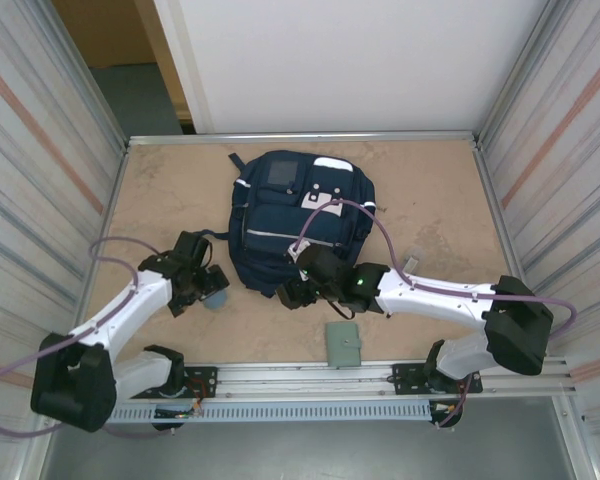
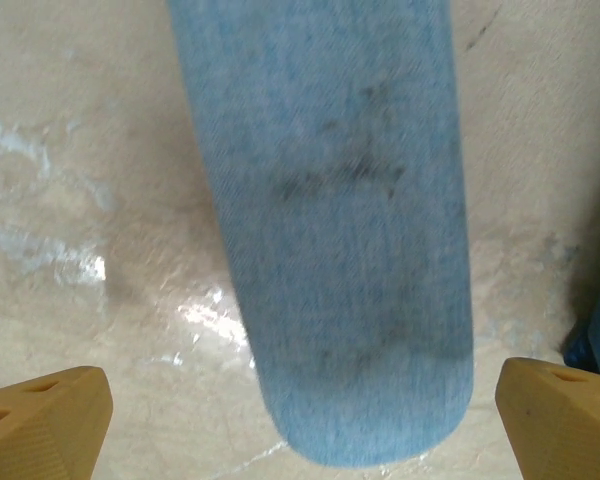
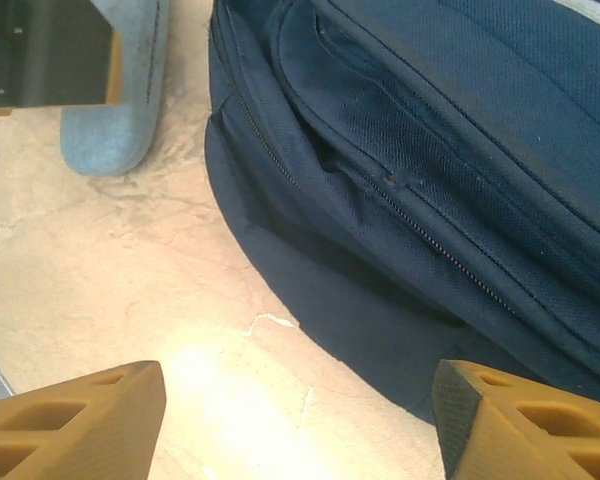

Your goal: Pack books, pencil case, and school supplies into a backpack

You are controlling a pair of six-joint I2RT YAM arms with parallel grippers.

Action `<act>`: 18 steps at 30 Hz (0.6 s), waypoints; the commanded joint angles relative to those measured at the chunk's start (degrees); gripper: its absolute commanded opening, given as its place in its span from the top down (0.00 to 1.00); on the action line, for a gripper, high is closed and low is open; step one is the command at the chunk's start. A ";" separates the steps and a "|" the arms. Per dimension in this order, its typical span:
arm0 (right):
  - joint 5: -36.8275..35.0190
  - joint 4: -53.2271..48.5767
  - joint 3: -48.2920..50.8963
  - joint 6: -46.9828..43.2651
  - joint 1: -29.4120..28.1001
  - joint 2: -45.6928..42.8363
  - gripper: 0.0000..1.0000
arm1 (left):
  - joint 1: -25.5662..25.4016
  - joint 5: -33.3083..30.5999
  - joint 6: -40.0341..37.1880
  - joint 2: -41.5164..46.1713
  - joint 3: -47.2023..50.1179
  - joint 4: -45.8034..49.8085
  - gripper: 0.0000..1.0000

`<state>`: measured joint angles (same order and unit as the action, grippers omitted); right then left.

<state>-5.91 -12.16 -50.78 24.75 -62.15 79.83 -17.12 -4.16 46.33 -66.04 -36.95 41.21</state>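
Top view: pencil case (image 1: 218, 299) mostly covered by left gripper (image 1: 206, 287), only a blue sliver visible at 8 o'clock of backpack (image 1: 298, 225); backpack's near edge masked by right gripper (image 1: 296, 291). Left wrist view: pencil case (image 2: 350, 250) soft-focused, far end cut off at 12 o'clock, dark smudges on fabric unreadable. Right wrist view: backpack (image 3: 430, 180) cropped at 12 and 3 o'clock; rounded end of pencil case (image 3: 115, 120) at 11 o'clock, partly behind a dark block (image 3: 40, 50) too blurred to identify. Left gripper (image 2: 300, 420) jaws spread wide either side of pencil case, gaps on both sides, gripping nothing. Right gripper (image 3: 300, 425) jaws apart over bare table (image 3: 180, 300), just beside backpack's edge, holding nothing. Count: one backpack, one pencil case, one grey-green booklet (image 1: 344, 345) at 5 o'clock of backpack, two grippers.
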 commanded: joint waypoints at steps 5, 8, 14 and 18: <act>-3.59 1.41 -0.55 0.53 -0.72 -1.25 0.29 | 6.10 4.15 -4.69 -10.67 0.60 -10.24 0.05; -4.69 -2.38 -4.12 -0.29 1.16 -0.58 0.28 | 5.77 5.27 -5.45 -13.28 0.02 -13.35 0.12; -8.46 -15.35 -12.94 -13.68 9.86 3.06 0.28 | 5.70 4.46 -6.84 -13.83 -0.19 -12.13 0.34; -5.99 -20.29 -18.34 -26.84 11.95 7.55 0.27 | 5.14 6.98 -6.18 -12.23 2.89 -13.02 0.45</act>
<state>-12.56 -24.56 -66.48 9.80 -50.65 84.36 -11.25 -3.70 40.25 -77.67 -36.93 35.66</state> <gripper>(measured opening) 0.733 0.613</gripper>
